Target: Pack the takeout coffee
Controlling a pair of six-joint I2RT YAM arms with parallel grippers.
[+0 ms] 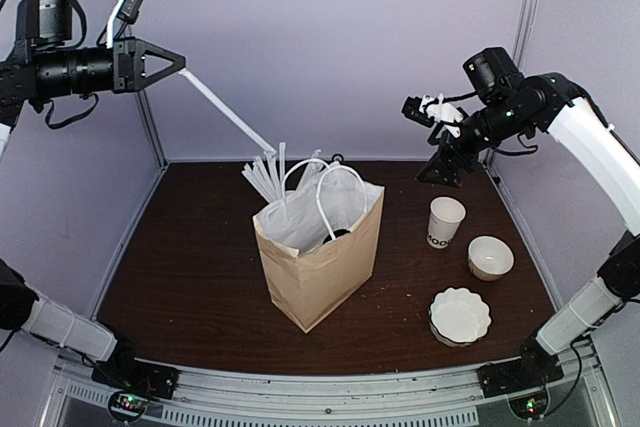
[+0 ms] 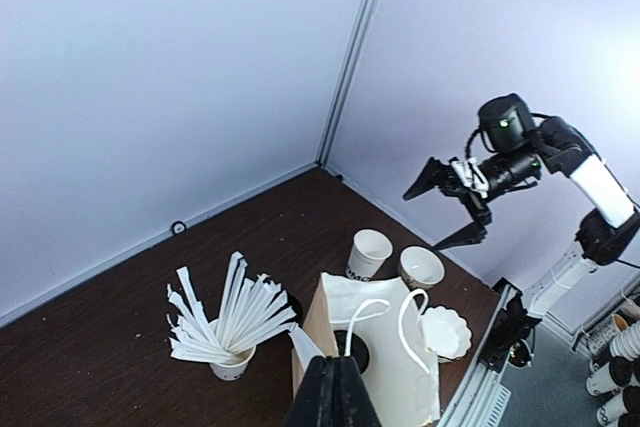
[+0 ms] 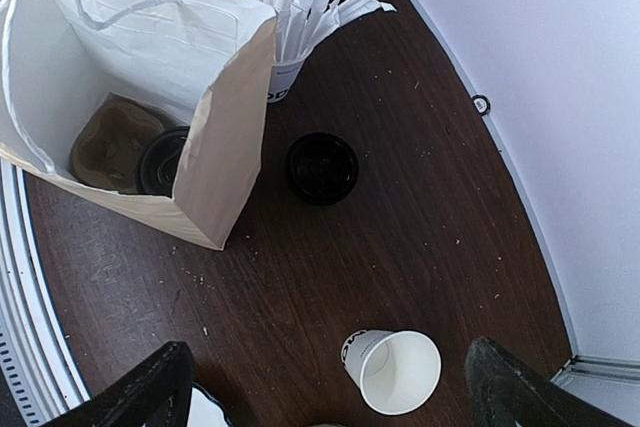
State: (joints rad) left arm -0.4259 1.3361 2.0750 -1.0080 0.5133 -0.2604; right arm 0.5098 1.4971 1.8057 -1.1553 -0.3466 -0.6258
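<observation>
The left gripper (image 1: pixel 183 60) is pinched tight on one white straw (image 1: pixel 228 107), held high and slanting down towards the paper bag (image 1: pixel 320 267). The right gripper (image 1: pixel 428 142) hangs spread wide and empty over the table's right side. Gripped only at its end, the thin straw could swing, snag the bag's handles (image 1: pixel 335 197) and tip the light bag, or miss its mouth. Inside the bag the takeout coffee (image 3: pixel 160 159) stands lid up beside something brown and crumpled (image 3: pixel 105 142). Behind the bag a straw cup (image 3: pixel 285 77) holds a white bunch, and a lidless cup (image 1: pixel 445 219) stands empty to the right.
</observation>
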